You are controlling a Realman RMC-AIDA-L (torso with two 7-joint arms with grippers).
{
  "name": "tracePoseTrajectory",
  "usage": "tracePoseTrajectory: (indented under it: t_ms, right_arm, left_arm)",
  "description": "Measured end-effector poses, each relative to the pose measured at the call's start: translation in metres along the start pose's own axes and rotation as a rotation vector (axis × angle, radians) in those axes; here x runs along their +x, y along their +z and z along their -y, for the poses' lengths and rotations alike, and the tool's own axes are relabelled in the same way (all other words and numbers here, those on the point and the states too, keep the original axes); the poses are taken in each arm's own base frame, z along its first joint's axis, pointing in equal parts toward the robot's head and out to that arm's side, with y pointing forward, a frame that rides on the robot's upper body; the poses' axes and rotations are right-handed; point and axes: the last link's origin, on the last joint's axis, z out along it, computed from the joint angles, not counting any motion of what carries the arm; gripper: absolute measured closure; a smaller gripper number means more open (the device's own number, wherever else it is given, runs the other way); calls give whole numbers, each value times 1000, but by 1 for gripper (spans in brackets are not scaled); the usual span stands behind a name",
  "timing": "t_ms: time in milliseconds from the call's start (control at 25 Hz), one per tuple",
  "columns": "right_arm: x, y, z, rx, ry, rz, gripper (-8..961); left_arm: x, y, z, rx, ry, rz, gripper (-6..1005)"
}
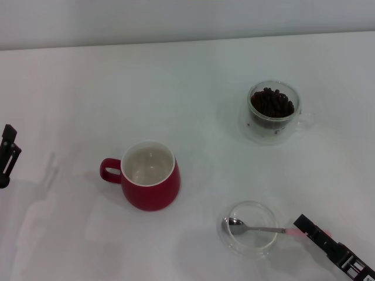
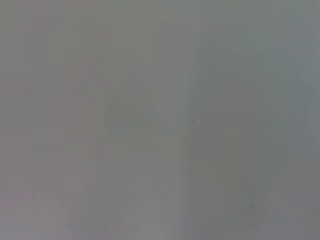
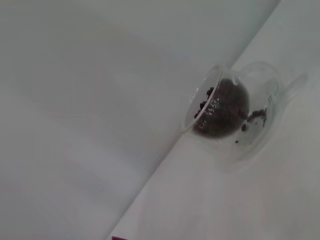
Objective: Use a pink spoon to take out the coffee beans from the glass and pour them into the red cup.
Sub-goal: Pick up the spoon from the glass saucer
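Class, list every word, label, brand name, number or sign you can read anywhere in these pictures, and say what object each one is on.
None can be read.
Glass: faint pale marks on its wall in the right wrist view, too blurred to read.
Red cup, pink spoon, glass dish, right gripper, left gripper: no text visible.

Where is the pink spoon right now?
In the head view, the pink spoon lies with its bowl in a low glass dish near the table's front right, its handle pointing toward the right gripper.
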Motion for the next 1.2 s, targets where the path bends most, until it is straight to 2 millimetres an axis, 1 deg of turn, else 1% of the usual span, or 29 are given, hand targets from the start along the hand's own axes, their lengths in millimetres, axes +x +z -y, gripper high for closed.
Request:
tracePoseTrajectory:
  t_ms: [160, 360, 680, 880, 1200]
  right_arm:
    - [-1, 0, 0, -4, 12, -13, 159]
    - [-1, 0, 0, -7, 24, -22, 338]
    - [3, -3, -1, -9, 37, -28, 470]
    - [4, -4, -1, -10, 42, -39, 523]
    - [5, -4, 2, 8, 44, -50, 571]
  left_arm:
    - [0, 0, 0, 0, 0, 0, 198]
    - [0, 1, 0, -2, 0, -2, 198]
    - [1, 3, -1, -6, 1, -6, 199]
    - [1, 4, -1, -7, 1, -7, 199]
    - [2, 7, -2, -13, 0, -13, 199]
